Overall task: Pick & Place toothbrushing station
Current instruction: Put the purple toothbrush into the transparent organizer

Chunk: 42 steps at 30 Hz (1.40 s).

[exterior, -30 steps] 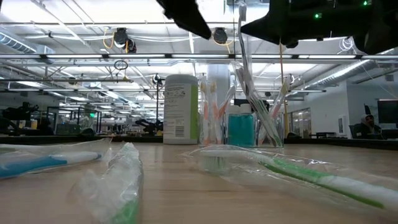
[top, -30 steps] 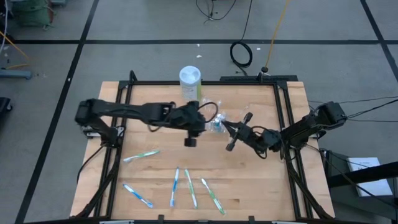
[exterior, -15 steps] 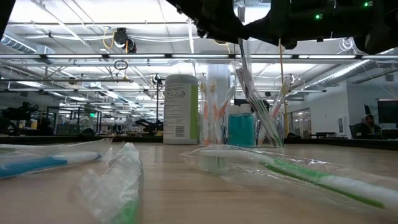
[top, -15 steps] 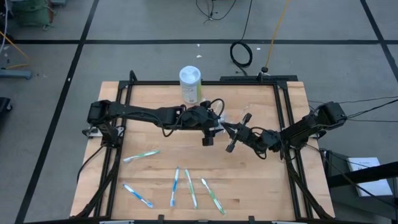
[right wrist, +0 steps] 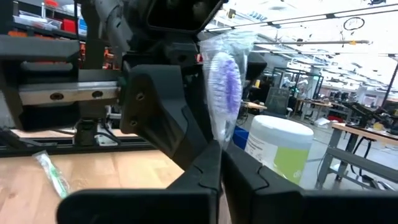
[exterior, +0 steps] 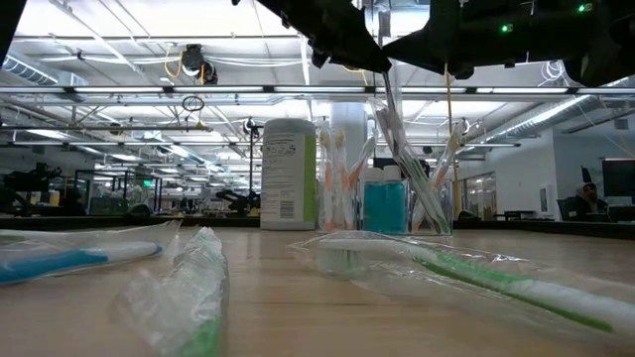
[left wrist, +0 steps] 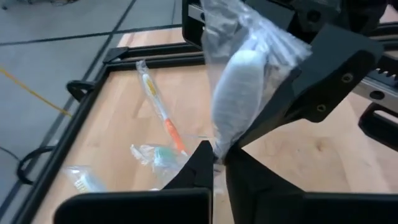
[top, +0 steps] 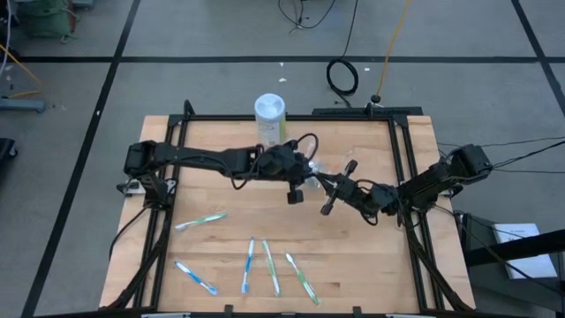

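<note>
Over the table's middle, my left gripper [top: 309, 171] and my right gripper [top: 321, 180] meet tip to tip. Both are shut on one clear-wrapped toothbrush [left wrist: 239, 93], whose bristle head stands up out of the right fingers [right wrist: 222, 81]. Just below them stands the small clear cup [exterior: 387, 188], holding several wrapped toothbrushes and a teal tube. From above the cup is mostly hidden under the left gripper. Several more wrapped toothbrushes lie flat near the front edge, one blue [top: 248, 263] and one green [top: 302, 277].
A tall white-lidded, green-labelled canister [top: 270, 119] stands at the back, just behind the cup. A black frame [top: 409, 168] runs around the wooden table top [top: 221, 256]. Another wrapped toothbrush [top: 200, 221] lies at the left.
My left arm swung right to meet the right gripper, and its fingers closed on the wrapped toothbrush held there. The right arm has stayed still.
</note>
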Motion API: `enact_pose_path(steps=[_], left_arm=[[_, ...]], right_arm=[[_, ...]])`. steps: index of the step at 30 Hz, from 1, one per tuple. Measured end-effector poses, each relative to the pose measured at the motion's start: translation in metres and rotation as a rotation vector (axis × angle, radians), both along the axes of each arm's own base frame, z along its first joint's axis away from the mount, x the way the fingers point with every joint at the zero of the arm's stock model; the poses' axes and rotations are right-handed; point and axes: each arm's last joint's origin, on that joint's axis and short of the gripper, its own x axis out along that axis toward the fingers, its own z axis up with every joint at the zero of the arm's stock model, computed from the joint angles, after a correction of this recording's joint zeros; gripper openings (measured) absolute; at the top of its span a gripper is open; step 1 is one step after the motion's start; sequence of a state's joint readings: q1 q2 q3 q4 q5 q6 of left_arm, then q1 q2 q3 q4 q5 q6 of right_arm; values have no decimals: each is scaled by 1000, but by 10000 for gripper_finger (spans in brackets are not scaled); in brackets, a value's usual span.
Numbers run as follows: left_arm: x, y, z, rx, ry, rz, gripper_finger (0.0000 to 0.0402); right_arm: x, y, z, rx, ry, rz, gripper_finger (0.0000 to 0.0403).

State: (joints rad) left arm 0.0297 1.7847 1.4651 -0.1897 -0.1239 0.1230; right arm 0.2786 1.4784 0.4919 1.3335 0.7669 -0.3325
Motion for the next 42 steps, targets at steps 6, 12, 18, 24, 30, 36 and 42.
enact_pose_path(steps=[6,12,18,24,30,36,42], left_arm=[[-8,1,8,-52,11,11,28],[-34,2,30,-67,46,71,8],[-50,10,39,15,96,164,12],[-50,34,-1,-24,57,228,13],[-54,57,-37,-145,-46,325,7],[-60,56,-60,-249,-1,316,27],[-58,55,-58,-238,-38,316,14]], right_arm=[[0,2,-1,-21,17,9,48],[-6,8,-1,-23,93,-110,126],[-17,19,-5,48,196,-77,176],[-36,21,-10,313,315,165,170],[-46,28,-21,495,517,491,149],[-49,28,-41,534,528,548,135],[-53,27,-46,541,478,565,130]])
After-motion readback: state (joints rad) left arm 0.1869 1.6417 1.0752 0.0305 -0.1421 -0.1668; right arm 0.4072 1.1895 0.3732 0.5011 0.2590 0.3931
